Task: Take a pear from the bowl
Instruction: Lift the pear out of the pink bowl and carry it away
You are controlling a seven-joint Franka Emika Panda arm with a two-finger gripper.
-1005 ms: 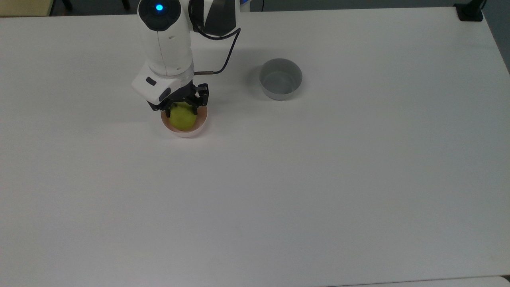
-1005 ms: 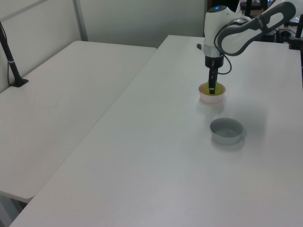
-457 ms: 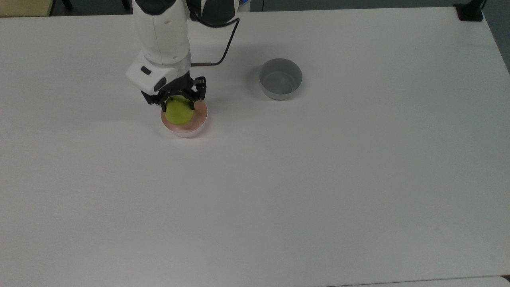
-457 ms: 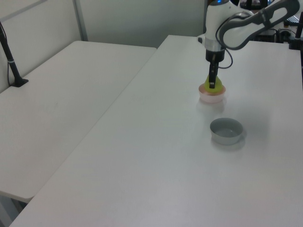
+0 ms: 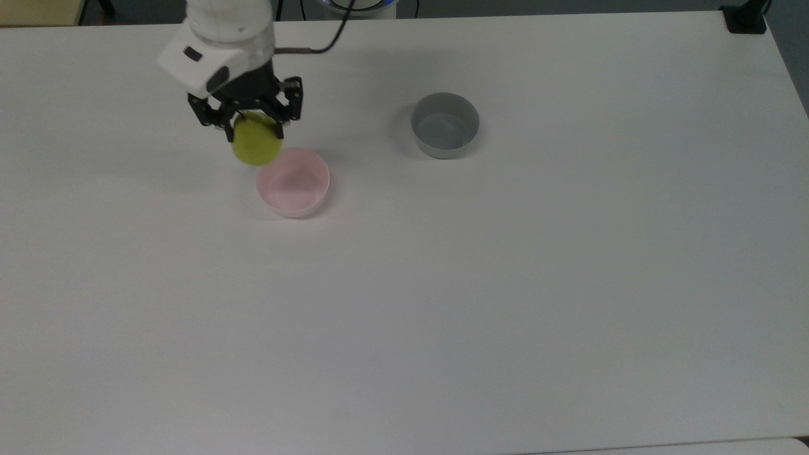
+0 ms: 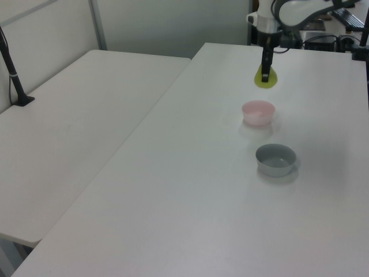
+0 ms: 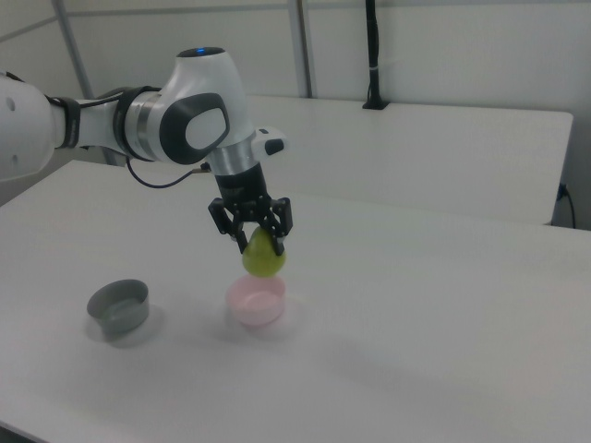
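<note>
The black two-finger pincer [image 7: 256, 242] is hanging in the air with the small yellow-green pear [image 7: 263, 257] pinched between its fingers, narrow end up in the grip and rounded bottom dangling below. The pear's long axis is running roughly straight down from the pincer in the right view, so the fruit is sitting directly beneath the fingers, not off to a side. Under it, the small round pale pink bowl [image 7: 256, 302] is standing bare on the white counter [image 7: 443, 341], with a clear gap of air between pear and rim. In the top view the pear [image 5: 256, 145] is showing just off the bowl's [image 5: 292, 183] far-left edge. The small round grey bowl [image 5: 445, 124] is sitting well apart to the top view's right. Judging by this, the pick is essentially made.
</note>
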